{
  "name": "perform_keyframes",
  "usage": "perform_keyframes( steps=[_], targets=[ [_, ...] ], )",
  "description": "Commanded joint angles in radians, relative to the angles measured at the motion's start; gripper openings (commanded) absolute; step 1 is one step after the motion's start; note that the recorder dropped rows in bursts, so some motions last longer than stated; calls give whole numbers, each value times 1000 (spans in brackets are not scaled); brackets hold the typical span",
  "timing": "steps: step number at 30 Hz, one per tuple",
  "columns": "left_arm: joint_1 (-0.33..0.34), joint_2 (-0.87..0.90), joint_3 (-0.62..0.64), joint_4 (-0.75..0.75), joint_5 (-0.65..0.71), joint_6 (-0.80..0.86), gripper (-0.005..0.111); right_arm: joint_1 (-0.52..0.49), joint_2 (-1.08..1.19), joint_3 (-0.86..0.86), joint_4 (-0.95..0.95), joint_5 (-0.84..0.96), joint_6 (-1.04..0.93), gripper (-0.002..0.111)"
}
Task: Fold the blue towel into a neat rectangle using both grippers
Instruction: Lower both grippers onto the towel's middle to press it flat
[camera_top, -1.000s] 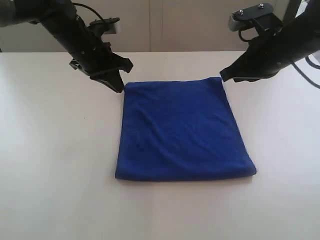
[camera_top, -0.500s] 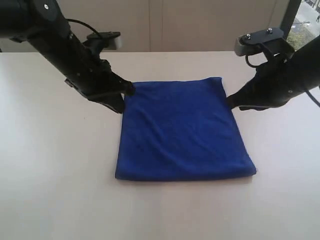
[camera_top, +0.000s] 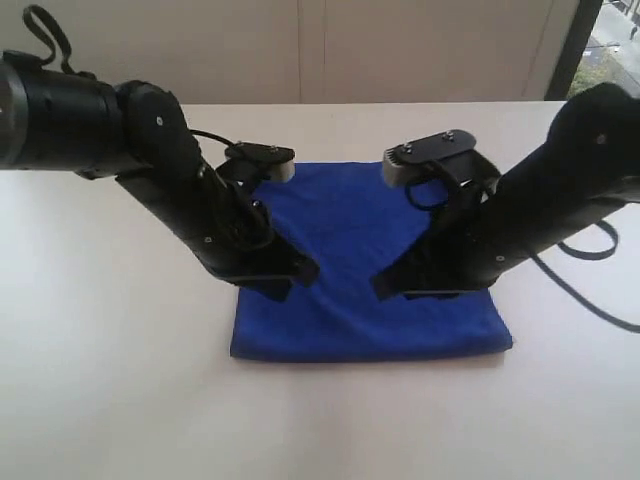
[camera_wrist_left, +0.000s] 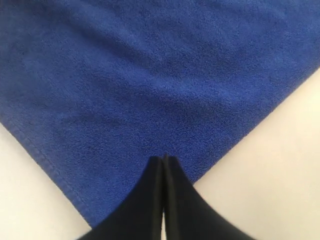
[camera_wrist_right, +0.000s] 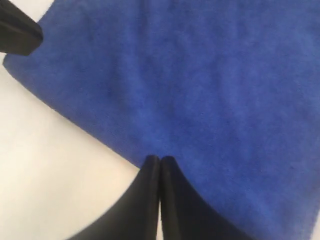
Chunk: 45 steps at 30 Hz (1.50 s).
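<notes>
The blue towel (camera_top: 350, 320) lies flat on the white table as a rough rectangle, partly covered by both arms. My left gripper (camera_top: 303, 272) is shut and empty, its tips over the towel's near left part. Opposite it, my right gripper (camera_top: 382, 286) is also shut and empty, over the near right part. In the left wrist view the closed gripper (camera_wrist_left: 163, 159) points onto the blue towel (camera_wrist_left: 150, 75) close to its stitched edge. In the right wrist view the closed gripper (camera_wrist_right: 159, 159) sits at the blue towel (camera_wrist_right: 200, 75) border, and the left gripper's tip (camera_wrist_right: 17, 32) shows at a corner.
The white table (camera_top: 100, 380) spreads out on all sides of the towel. A beige wall (camera_top: 350, 50) stands behind its far edge. A black cable (camera_top: 590, 250) loops from the right arm over the table.
Both arms have swung from the towel's far corners toward the near side and inward, and now hang over the cloth. The towel itself has not moved. Both grippers stayed shut.
</notes>
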Motion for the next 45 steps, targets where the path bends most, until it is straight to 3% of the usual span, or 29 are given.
perform_keyframes(
  steps=[1, 9, 14, 23, 45],
  targets=[
    [-4, 31, 44, -36, -10, -7, 0, 64, 89, 3, 26, -51, 8, 0],
    [-4, 37, 79, -32, -19, 5, 0, 71, 197, 3, 26, -114, 30, 0],
    [-4, 38, 141, -33, -92, 5, 0, 71, 229, 3, 26, -130, 37, 0],
    [-4, 105, 143, -41, -96, 5, 0, 71, 231, 3, 13, -136, 45, 0],
    [-4, 106, 143, 21, -30, 5, 0, 69, 262, 3, -462, -8, 460, 0]
  ],
)
